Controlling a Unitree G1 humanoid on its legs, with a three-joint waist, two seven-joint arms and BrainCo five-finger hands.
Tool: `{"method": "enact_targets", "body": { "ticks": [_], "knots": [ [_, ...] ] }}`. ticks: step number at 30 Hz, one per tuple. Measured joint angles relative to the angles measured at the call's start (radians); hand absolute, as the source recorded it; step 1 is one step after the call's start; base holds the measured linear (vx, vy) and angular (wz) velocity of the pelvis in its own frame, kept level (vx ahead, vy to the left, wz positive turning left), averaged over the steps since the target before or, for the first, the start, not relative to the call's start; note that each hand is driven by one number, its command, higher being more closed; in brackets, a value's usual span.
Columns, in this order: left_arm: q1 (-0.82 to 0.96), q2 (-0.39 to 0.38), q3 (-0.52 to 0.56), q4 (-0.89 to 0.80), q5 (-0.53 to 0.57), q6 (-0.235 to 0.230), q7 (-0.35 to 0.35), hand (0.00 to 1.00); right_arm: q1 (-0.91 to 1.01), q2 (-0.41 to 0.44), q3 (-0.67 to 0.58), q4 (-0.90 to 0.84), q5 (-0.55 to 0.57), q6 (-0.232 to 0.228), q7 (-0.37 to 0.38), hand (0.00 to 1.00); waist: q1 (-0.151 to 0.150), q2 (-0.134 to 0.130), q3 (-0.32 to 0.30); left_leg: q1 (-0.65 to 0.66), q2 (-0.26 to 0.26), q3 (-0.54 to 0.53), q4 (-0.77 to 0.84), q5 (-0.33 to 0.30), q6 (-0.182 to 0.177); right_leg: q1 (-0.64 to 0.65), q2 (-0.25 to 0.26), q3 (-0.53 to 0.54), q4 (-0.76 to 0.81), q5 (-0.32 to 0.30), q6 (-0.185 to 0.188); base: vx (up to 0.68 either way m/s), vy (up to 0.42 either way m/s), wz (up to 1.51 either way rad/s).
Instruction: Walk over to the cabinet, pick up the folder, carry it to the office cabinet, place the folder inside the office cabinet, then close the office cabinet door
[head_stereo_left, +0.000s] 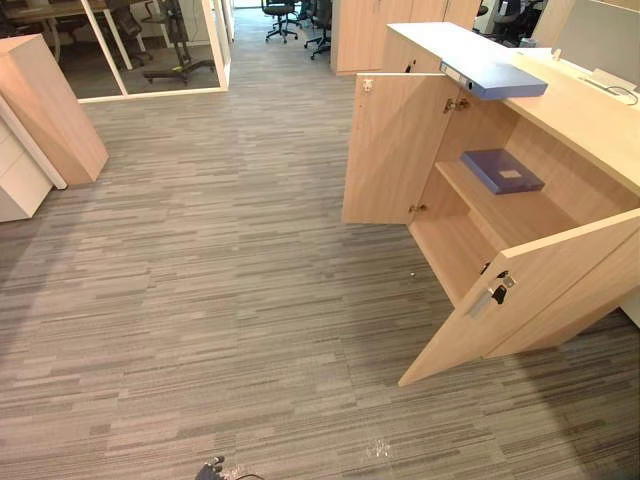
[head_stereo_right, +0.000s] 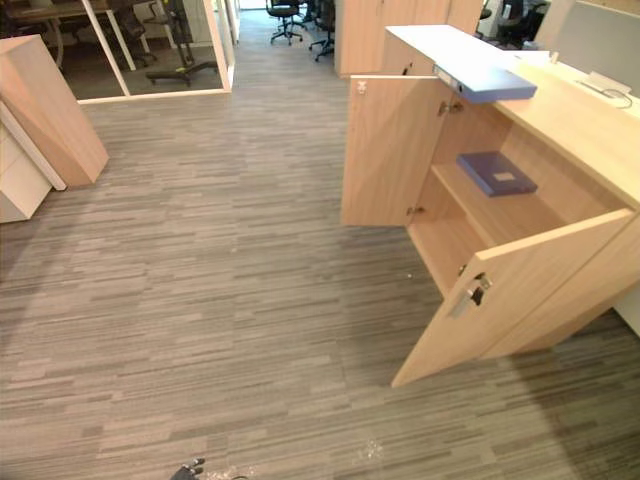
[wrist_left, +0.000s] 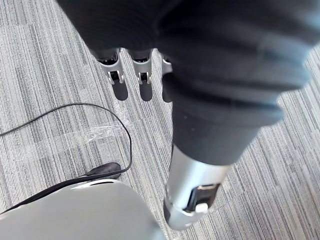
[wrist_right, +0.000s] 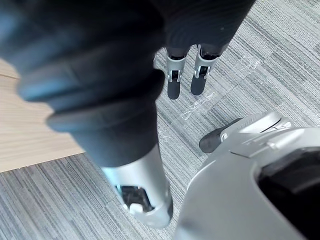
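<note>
At the right of the frame, the office cabinet (head_stereo_left: 590, 125) stands with both doors open. A blue folder (head_stereo_left: 502, 171) lies flat on its inner shelf (head_stereo_left: 505, 215). A blue-grey binder (head_stereo_left: 470, 55) lies on top, overhanging the edge. Striped grey carpet (head_stereo_left: 220, 300) covers the floor.

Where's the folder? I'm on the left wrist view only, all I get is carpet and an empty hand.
Observer: A dark blue folder lies flat on the shelf inside the office cabinet, ahead and to the robot's right.
Operator: Doors?
Observer: Both open. The far door and the near door are swung out over the floor, and the near door's handle faces the robot.
Operator: Right hand carrying anything?
Observer: No. The right hand hangs over the carpet with its fingers straight, holding nothing.
</note>
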Motion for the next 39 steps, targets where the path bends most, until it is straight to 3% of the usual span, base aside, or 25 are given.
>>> {"method": "enact_targets", "body": {
  "ticks": [20,39],
  "knots": [
    [-0.012,0.021,-0.102,-0.008,0.047,-0.023,0.046,0.00,0.001,0.002,0.006,0.001,0.038,-0.005,-0.012,0.00,0.000,-0.011,0.008,0.010,0.001,-0.012,-0.031,0.013,-0.001,0.013,0.002,-0.019,-0.025,0.003,-0.003,-0.01,-0.008,0.02],
    [-0.043,0.025,-0.152,-0.023,0.081,-0.026,0.047,0.00,0.001,0.005,0.012,0.000,0.038,-0.016,-0.020,0.00,-0.003,-0.015,0.010,0.011,0.001,-0.007,-0.028,0.011,-0.003,0.010,0.002,-0.016,-0.017,0.003,-0.003,-0.02,-0.002,0.00]
  ]
}}
